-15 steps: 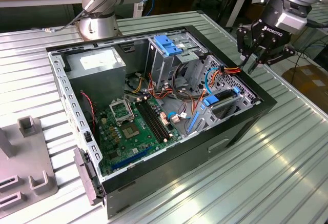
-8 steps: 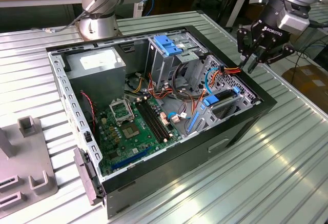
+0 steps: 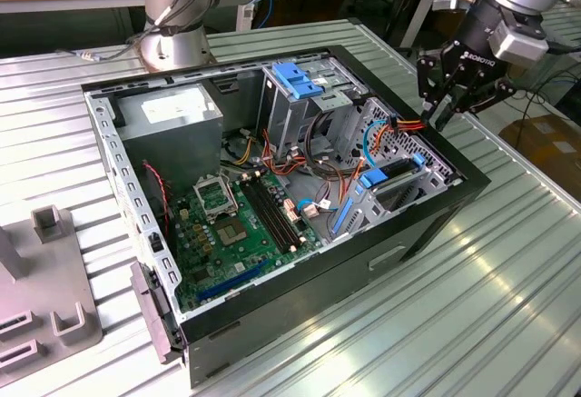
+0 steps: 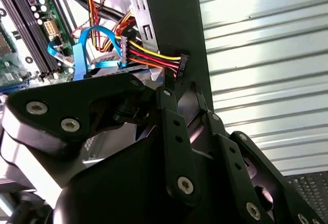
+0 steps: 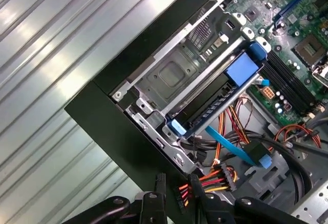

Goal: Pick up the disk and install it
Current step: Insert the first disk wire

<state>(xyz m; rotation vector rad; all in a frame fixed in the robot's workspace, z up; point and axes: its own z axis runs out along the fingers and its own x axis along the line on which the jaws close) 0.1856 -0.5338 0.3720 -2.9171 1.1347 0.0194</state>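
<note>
Ribbed metal surface (image 3: pixel 508 261), one open computer case (image 3: pixel 363 265), one disk (image 5: pixel 205 106) inside.
Framed by its blue carrier, the disk sits in a bay along the case wall; just beside it, one gripper (image 3: pixel 436 114) is part open at one black power connector (image 4: pixel 182 65) trailing coloured wires.

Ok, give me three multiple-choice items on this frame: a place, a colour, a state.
1. The gripper is: A over the power-supply box; B by the black connector of the wire bundle, at the case edge; C over the table fixture.
2. The flat cable beside that bundle is: A blue; B green; C white.
3. The case is: A closed; B open; C upside down.
B, the connector sits right at the gripper in the second wrist view; A, it shows blue; B, the motherboard lies exposed.
</note>
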